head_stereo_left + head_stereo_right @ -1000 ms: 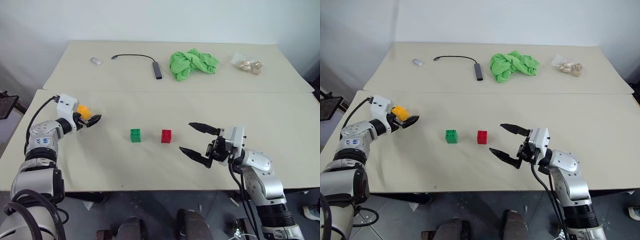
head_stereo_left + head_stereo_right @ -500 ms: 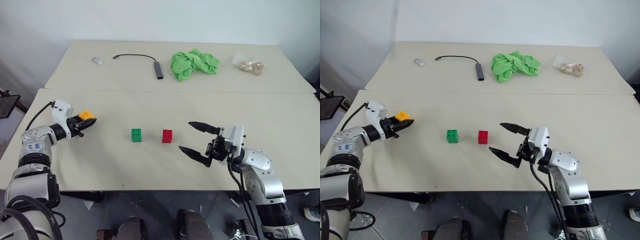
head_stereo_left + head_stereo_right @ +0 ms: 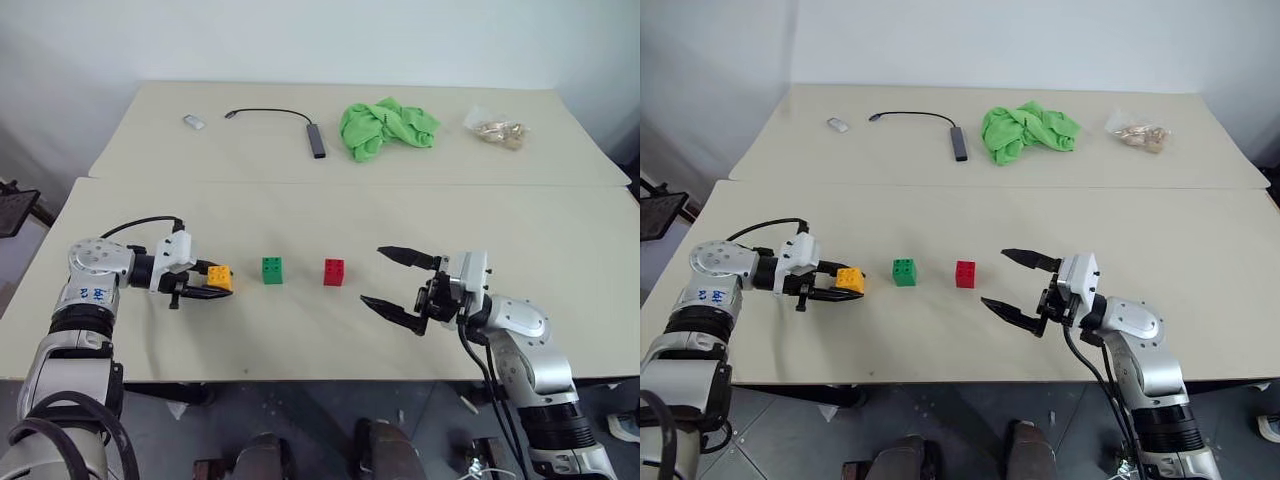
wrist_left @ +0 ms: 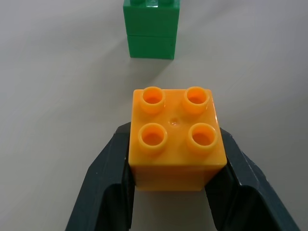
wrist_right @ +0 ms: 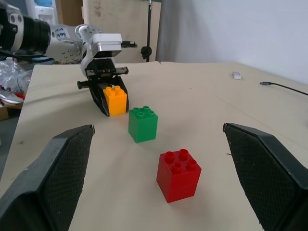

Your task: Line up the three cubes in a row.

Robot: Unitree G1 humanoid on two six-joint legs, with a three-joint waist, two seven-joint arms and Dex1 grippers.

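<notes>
Left gripper (image 3: 210, 283) is clamped on the orange-yellow cube (image 3: 219, 277), its two black fingers (image 4: 113, 173) pressing the cube's opposite sides, studs facing up, low over the beige table (image 3: 300, 330). Just beside it, toward the middle of the table, stands the green cube (image 3: 271, 270), and next along the red cube (image 3: 334, 271), apart from each other. Right gripper (image 3: 400, 282) hovers near the red cube with its fingers spread wide, holding and touching nothing
</notes>
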